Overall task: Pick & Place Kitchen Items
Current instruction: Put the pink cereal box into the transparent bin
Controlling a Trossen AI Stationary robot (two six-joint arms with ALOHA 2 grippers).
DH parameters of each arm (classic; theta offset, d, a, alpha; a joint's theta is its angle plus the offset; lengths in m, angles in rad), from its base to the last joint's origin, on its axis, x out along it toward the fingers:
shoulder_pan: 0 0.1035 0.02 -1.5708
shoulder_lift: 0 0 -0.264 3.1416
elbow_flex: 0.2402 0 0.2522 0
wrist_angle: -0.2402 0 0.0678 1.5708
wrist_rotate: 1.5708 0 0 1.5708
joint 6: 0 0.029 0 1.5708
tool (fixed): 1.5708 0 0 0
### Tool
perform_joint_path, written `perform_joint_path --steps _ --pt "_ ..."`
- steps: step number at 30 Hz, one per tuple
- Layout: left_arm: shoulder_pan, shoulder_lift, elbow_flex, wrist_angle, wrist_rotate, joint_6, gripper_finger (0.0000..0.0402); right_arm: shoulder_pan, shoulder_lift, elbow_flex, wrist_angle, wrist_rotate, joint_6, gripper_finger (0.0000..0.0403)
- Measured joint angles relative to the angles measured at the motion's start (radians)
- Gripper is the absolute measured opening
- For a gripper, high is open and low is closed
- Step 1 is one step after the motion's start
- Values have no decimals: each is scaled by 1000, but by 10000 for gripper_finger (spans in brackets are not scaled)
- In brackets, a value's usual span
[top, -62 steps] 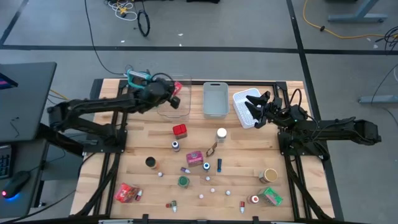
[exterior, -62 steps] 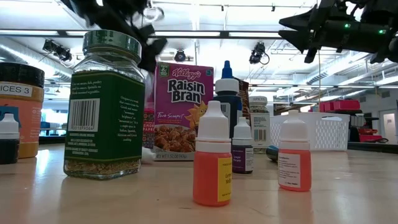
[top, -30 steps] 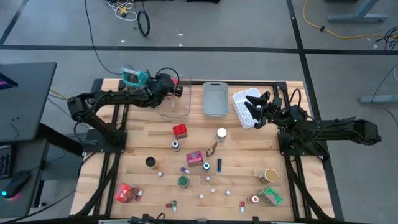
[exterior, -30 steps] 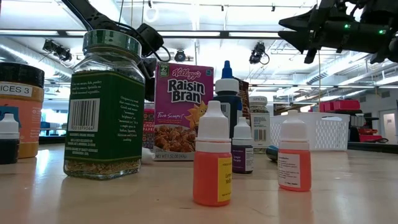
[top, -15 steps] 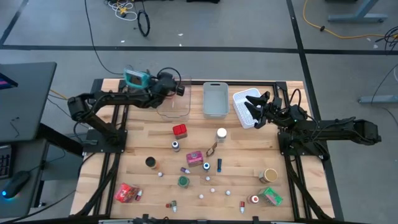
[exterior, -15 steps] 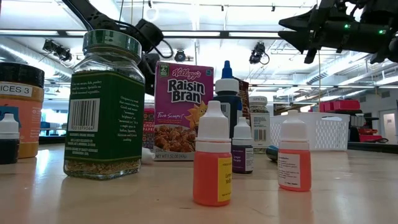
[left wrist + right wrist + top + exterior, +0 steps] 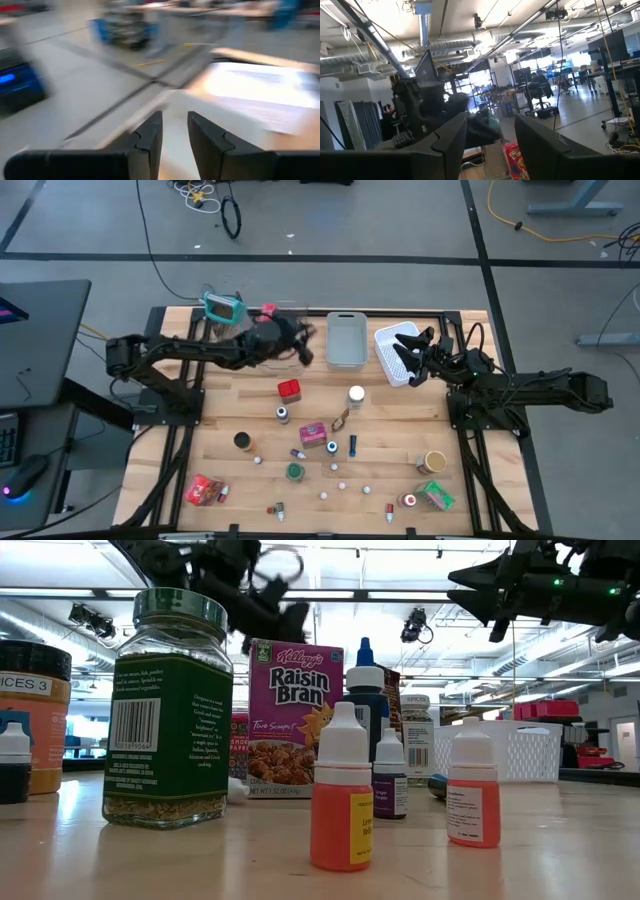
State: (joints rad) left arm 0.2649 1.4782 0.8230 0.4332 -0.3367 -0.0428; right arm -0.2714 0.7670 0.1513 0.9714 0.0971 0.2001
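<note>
Overhead, the left gripper (image 7: 300,345) hangs above the clear bin (image 7: 280,352) at the table's far edge, beside the grey bin (image 7: 346,340). Its own wrist view shows the two dark fingers (image 7: 150,140) standing a narrow gap apart with nothing between them; that view is blurred. Just behind the arm sit the teal-framed grater (image 7: 221,307) and a small red packet (image 7: 268,311).

Over on the other side, the right gripper (image 7: 408,355) hovers above the white slatted bin (image 7: 392,352), its jaws parted and empty in its wrist view.

Most kitchen items lie scattered on the wooden table (image 7: 400,430): a red box (image 7: 289,390) near the middle, a white-capped jar (image 7: 356,394), a pink Raisin Bran box (image 7: 312,435), a dark-capped bottle (image 7: 283,414), a green-lidded jar (image 7: 295,472), a red packet (image 7: 205,490) at the near left corner, and a green packet (image 7: 435,496) at the near right. Tiny white bits (image 7: 341,485) dot the near part of the table.

From table height, a green-labelled spice jar (image 7: 168,710) stands in front, with two orange dropper bottles (image 7: 340,795) beside it and the cereal box behind.
</note>
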Motion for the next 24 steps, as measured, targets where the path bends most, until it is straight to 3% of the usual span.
perform_joint_path --steps 7,12,15,18,24 --pt "-148 -84 0 -43 305 -81 100 0 0 0 0 0 0 178" --pt "-258 -93 0 -145 426 -213 100 0 0 0 0 0 0 178" --pt "-345 -69 1 -182 417 -297 100 0 0 0 0 0 0 178" --pt "-431 -53 10 -243 329 -316 100 0 0 0 0 0 0 178" --pt "-516 -53 119 -594 180 -318 103 0 0 0 9 0 0 178"
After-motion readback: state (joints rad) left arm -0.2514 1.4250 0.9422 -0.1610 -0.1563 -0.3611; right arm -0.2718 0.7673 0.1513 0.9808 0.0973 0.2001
